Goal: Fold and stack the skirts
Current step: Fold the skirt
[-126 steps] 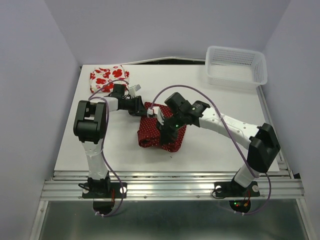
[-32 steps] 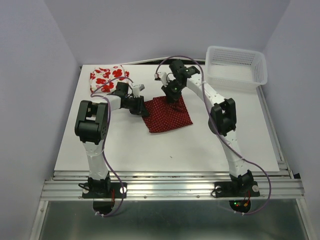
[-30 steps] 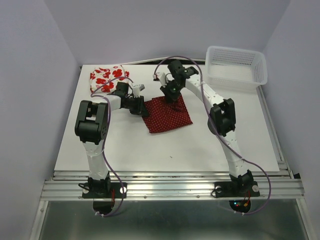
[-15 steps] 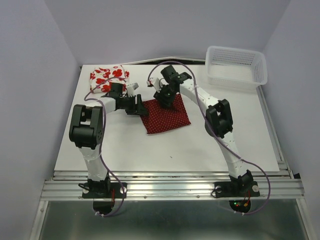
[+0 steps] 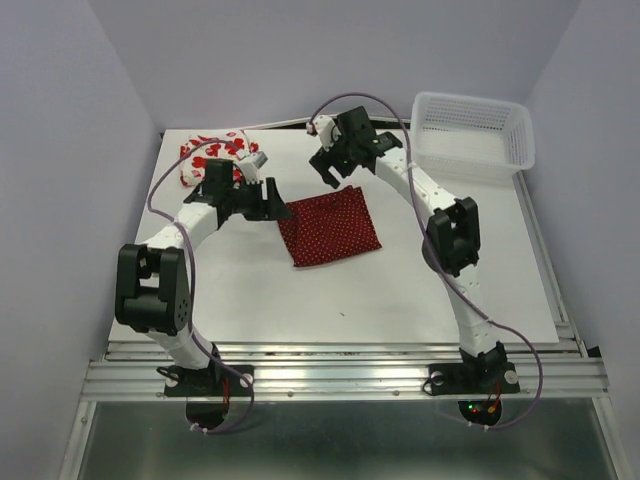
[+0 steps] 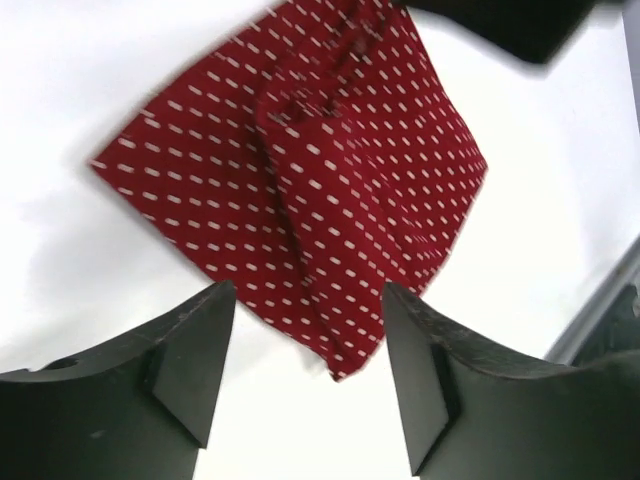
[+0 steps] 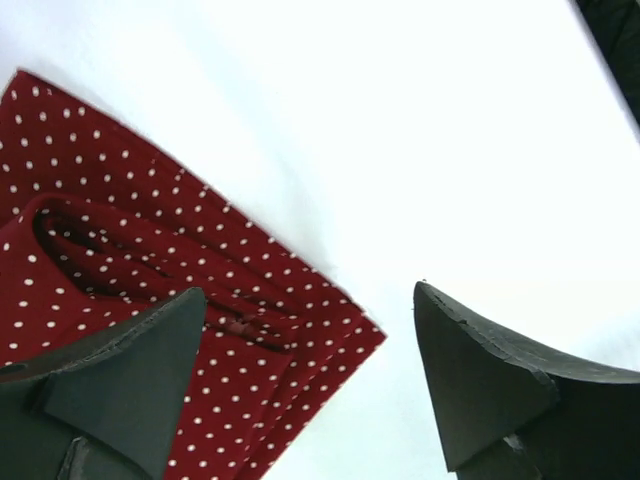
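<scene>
Dotted dark red skirt (image 5: 328,227) is lying flat on the white table (image 5: 420,290), folded into a rough square with a few creases showing on top, sitting around the table's middle and a bit toward the far side. Floral skirt (image 5: 205,158), white with red flowers, is sitting as a folded bundle at the far left corner, well apart from the red one and partly hidden by the left arm. Left gripper (image 5: 272,203) is hanging just beside the red skirt's left corner. In the left wrist view its fingers (image 6: 195,350) are standing clearly apart with nothing between them, and the dark red skirt (image 6: 300,170) is lying beyond them. Right gripper (image 5: 332,176) is hovering by the skirt's far edge. In the right wrist view its fingers (image 7: 480,380) are spreading wide and holding nothing, with the cloth's corner (image 7: 120,270) lying below and to one side. Neither gripper is touching the table. White lattice basket (image 5: 465,155) is sitting at the far right corner.
</scene>
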